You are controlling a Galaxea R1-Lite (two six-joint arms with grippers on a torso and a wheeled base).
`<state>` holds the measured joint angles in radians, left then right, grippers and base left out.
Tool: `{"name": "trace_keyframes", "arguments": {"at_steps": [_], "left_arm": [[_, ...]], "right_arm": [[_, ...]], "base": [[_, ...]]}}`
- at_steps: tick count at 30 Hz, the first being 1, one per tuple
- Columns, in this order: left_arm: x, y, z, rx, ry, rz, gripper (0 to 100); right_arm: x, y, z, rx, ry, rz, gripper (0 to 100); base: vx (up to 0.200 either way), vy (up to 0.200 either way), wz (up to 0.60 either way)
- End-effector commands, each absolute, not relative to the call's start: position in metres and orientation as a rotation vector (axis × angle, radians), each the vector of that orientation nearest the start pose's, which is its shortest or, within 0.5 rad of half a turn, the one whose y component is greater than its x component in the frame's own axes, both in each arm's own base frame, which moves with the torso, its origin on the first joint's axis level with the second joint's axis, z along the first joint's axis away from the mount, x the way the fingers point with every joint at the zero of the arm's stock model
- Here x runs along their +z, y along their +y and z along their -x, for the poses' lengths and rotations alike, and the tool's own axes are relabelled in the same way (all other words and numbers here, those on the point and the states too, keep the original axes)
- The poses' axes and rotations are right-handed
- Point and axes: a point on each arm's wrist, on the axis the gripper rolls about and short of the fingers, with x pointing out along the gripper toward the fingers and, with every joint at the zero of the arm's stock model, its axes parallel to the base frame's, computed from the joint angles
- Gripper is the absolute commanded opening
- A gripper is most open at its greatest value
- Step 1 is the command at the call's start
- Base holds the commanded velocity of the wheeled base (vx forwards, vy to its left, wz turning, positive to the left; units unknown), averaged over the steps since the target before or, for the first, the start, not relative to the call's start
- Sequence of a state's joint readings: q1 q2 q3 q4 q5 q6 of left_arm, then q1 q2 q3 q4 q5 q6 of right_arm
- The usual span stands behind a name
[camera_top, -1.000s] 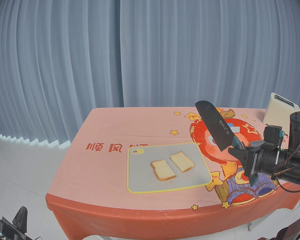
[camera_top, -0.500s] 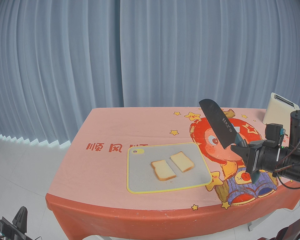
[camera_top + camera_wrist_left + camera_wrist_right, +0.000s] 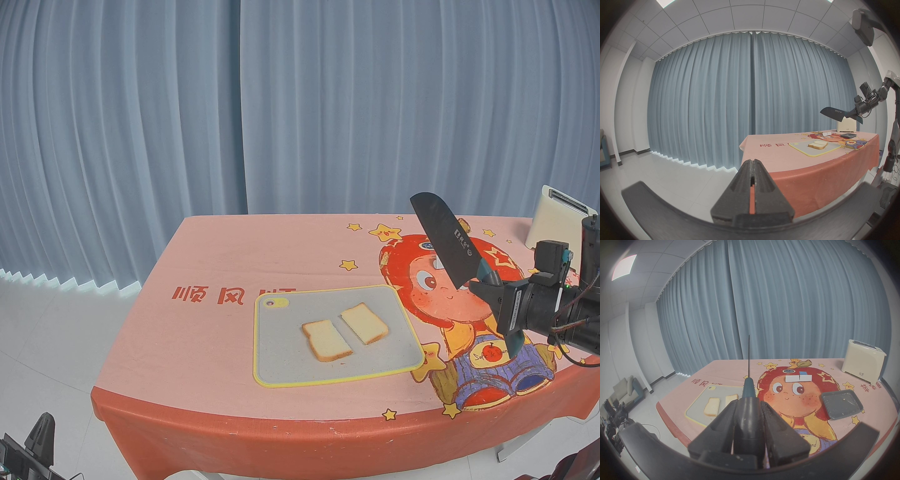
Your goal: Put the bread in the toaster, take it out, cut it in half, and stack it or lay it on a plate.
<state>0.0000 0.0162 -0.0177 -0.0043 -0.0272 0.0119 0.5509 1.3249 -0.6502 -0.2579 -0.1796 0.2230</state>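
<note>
Two halves of bread, one (image 3: 326,340) beside the other (image 3: 364,323), lie side by side on a grey cutting board (image 3: 281,356) with a yellow rim. My right gripper (image 3: 497,295) hovers above the table to the right of the board, shut on the handle of a black knife (image 3: 449,246). The blade points up and to the left. In the right wrist view the knife (image 3: 748,358) stands edge-on to the right of the bread (image 3: 712,406). A cream toaster (image 3: 558,224) stands at the far right. My left gripper (image 3: 752,175) is shut, low and well off the table's left front.
A dark grey plate (image 3: 841,399) lies on the table's right side, in front of the toaster (image 3: 864,361). Small white and blue blocks (image 3: 798,377) sit on the printed cloth. Blue curtains hang behind the table.
My right gripper has carried the knife to the right, farther from the cutting board. The bread halves and the left arm have not moved.
</note>
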Motion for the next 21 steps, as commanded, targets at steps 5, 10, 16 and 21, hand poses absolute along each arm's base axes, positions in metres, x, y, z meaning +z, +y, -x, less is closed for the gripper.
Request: {"name": "trace_keyframes", "arguments": {"at_steps": [5,10,16,21], "left_arm": [[0.076,-0.001,0.023,-0.028,-0.005,-0.012,0],[0.076,-0.001,0.023,-0.028,-0.005,-0.012,0],[0.076,-0.001,0.023,-0.028,-0.005,-0.011,0],[0.076,-0.001,0.023,-0.028,-0.005,-0.012,0]], "right_arm": [[0.199,0.101,-0.179,0.306,0.429,-0.071,0],[0.2,0.097,-0.181,0.343,0.436,-0.086,0],[0.201,0.093,-0.182,0.334,0.435,-0.084,0],[0.201,0.09,-0.185,0.316,0.433,-0.084,0]], "base": [[0.0,0.0,0.0],[0.0,0.0,0.0],[0.0,0.0,0.0],[0.0,0.0,0.0]]}}
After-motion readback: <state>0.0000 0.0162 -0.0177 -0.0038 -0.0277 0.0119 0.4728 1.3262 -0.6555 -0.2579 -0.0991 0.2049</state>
